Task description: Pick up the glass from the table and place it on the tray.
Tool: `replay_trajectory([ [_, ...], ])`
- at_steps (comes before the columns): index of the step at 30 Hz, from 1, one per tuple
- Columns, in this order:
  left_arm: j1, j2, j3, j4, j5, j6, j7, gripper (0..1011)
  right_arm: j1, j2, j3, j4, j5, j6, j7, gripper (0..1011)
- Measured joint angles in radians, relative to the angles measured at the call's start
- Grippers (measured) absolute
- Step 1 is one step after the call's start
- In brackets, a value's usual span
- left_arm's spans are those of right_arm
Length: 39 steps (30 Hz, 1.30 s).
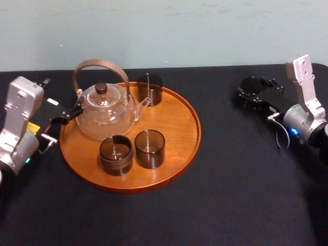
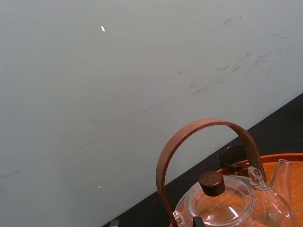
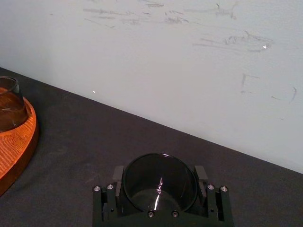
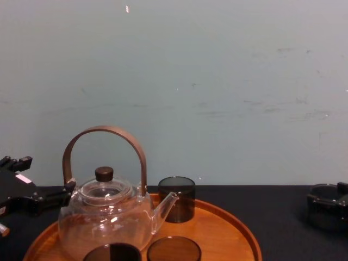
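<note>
Three round smoky glasses (image 1: 149, 148), clear teapot (image 1: 105, 110) on wooden tray (image 1: 179, 133). Fourth glass (image 3: 158, 187) on matte black table (image 1: 246, 179), tray's 2 o'clock, squeezed between right gripper (image 3: 159, 171) fingers (image 3: 201, 174). Left gripper (image 1: 72, 113) at 9 o'clock, open and empty.

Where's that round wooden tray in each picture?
Head view: tray left of centre, left gripper at its rim.
Left wrist view: its rim, under the glass teapot.
Right wrist view: its edge, apart from the glass in the right gripper.
Chest view: low centre.
Shared landmark: the pale wall.
</note>
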Motion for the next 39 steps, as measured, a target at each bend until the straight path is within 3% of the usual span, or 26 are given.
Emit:
replay_trajectory([
  [30,0.0,0.0,0.0,0.0,0.0,0.0,0.0,1010,0.003,-0.007,0.001,0.004,-0.001,-0.009,0.004,912],
  [39,0.0,0.0,0.0,0.0,0.0,0.0,0.0,1010,-0.056,0.002,-0.006,-0.134,-0.006,0.01,0.011,912],
])
